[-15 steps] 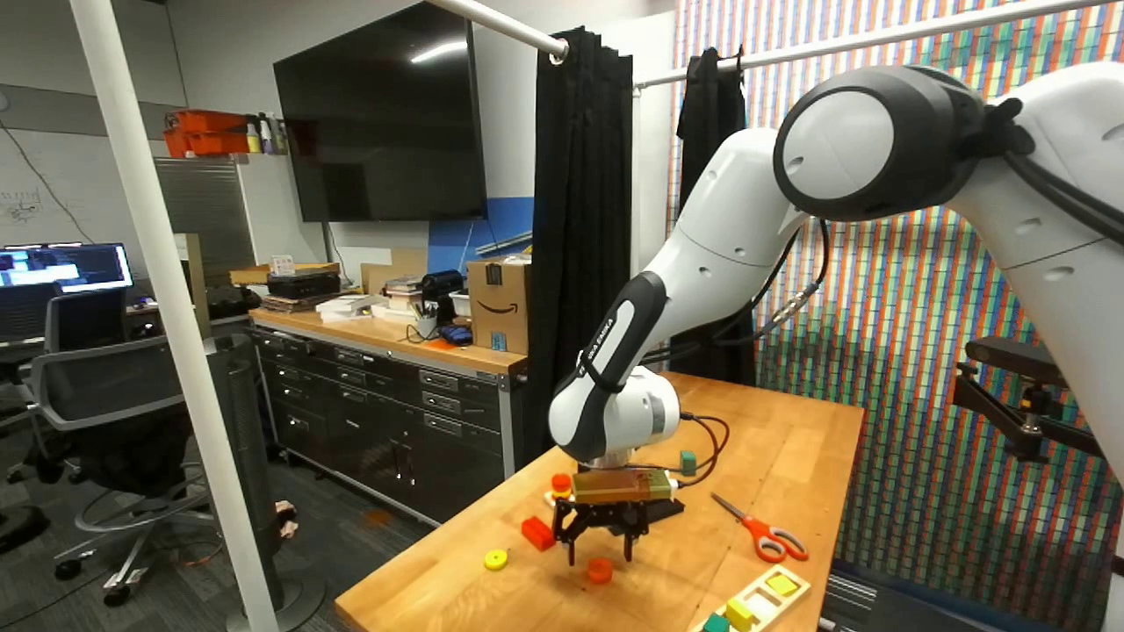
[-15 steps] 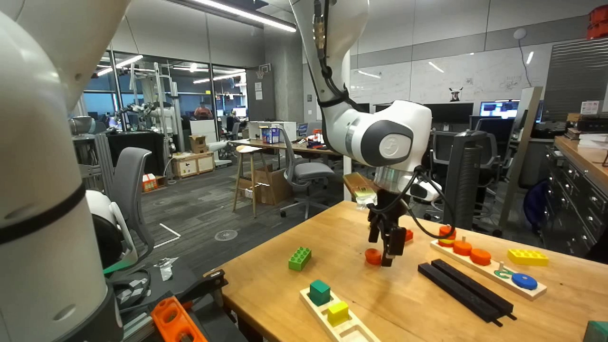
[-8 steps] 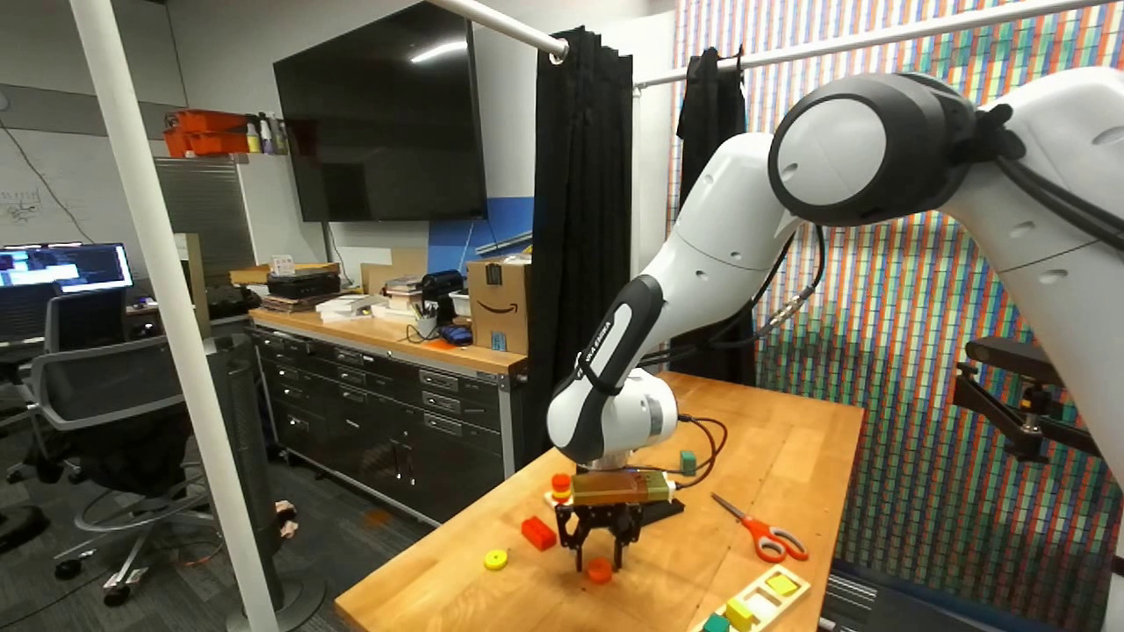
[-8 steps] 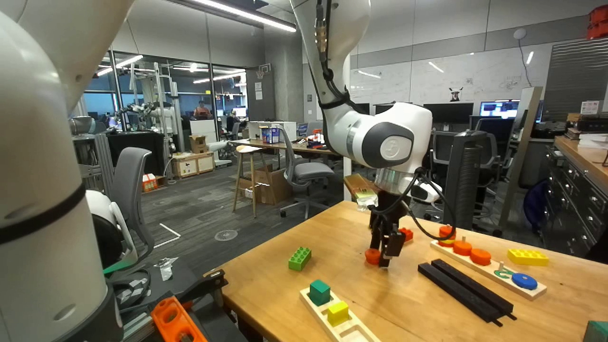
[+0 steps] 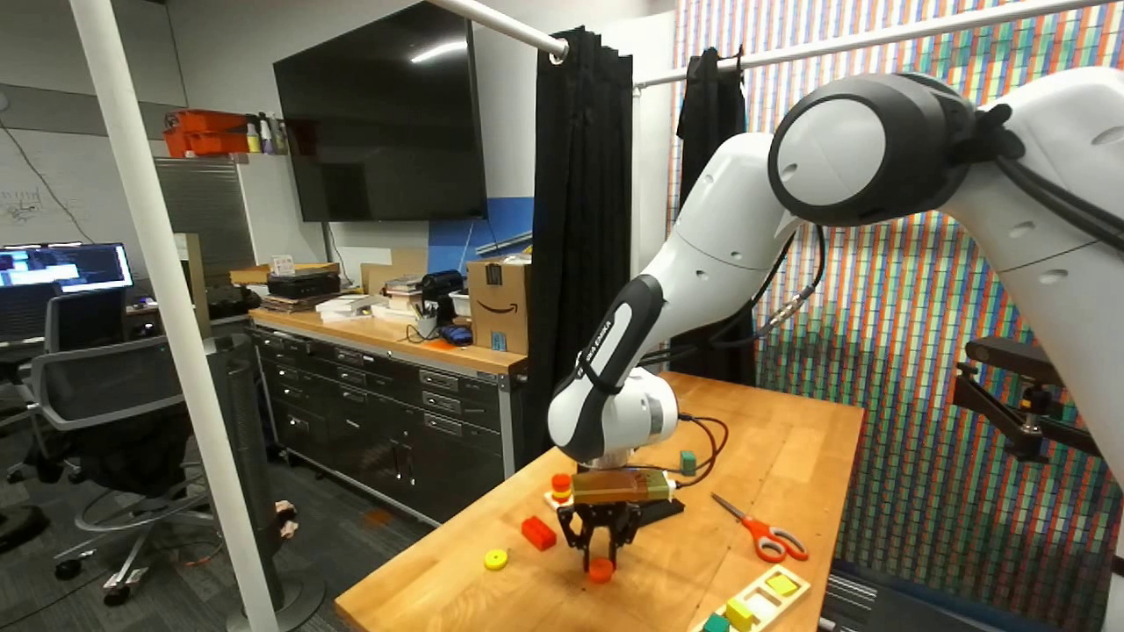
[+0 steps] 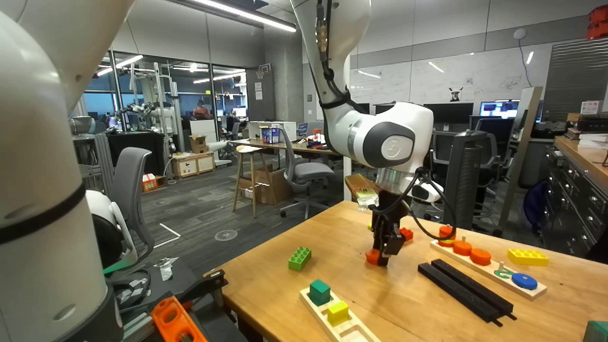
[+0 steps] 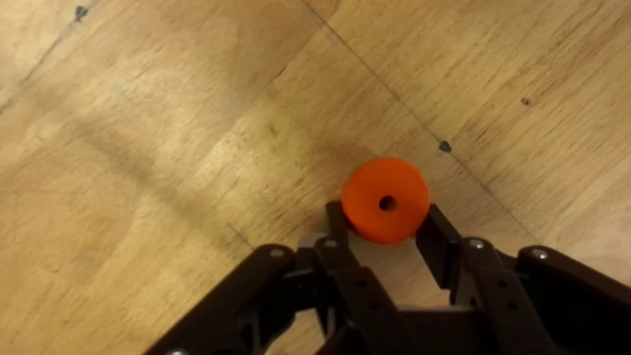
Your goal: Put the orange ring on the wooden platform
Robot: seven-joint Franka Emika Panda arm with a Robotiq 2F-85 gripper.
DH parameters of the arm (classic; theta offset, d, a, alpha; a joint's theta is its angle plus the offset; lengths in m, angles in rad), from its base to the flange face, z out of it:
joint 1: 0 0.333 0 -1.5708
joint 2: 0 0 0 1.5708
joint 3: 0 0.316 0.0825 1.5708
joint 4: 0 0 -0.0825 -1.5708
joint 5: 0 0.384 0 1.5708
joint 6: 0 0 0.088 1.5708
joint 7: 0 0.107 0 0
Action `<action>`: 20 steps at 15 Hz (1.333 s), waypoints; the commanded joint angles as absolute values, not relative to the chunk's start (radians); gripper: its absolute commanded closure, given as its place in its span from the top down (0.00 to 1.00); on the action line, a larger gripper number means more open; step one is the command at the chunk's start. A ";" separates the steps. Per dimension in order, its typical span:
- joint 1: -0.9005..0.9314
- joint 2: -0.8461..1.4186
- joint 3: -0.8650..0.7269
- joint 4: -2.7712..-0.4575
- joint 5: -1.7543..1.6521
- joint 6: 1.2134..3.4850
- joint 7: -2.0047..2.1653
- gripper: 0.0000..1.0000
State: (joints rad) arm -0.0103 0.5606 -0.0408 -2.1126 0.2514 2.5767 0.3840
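Honey-coloured wood forms the desk [image 6: 266, 275], where the wooden platform [image 6: 490, 271] lies near the far edge in an exterior view. Inward from that edge, nearer the desk's far corner, the end effector [image 7: 385, 216] stands narrower than half a second ago and now seems to pinch the orange ring [image 7: 385, 183] from both sides. That likely secures the grasp, leaving lifting, carrying and placing still to do.

The wooden table [image 6: 403, 294] bears a green brick [image 6: 300, 259], black bars [image 6: 458, 292], the wooden platform [image 6: 489, 271] and scissors [image 5: 753, 524] (orange-handled, lying flat).
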 commanded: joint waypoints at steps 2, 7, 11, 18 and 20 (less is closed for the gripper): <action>0.035 0.511 -0.093 -2.121 0.218 2.548 0.450 0.24; 0.074 0.410 -0.170 -2.140 0.152 2.566 0.540 0.24; 0.080 0.329 -0.218 -2.124 0.084 2.575 0.613 0.24; 0.028 0.342 -0.217 -1.984 0.065 2.520 0.641 0.23; 0.008 0.377 -0.214 -1.923 0.076 2.479 0.635 0.23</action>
State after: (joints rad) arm 0.0371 0.3245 -0.2224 -2.0285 0.0825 2.5448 0.6149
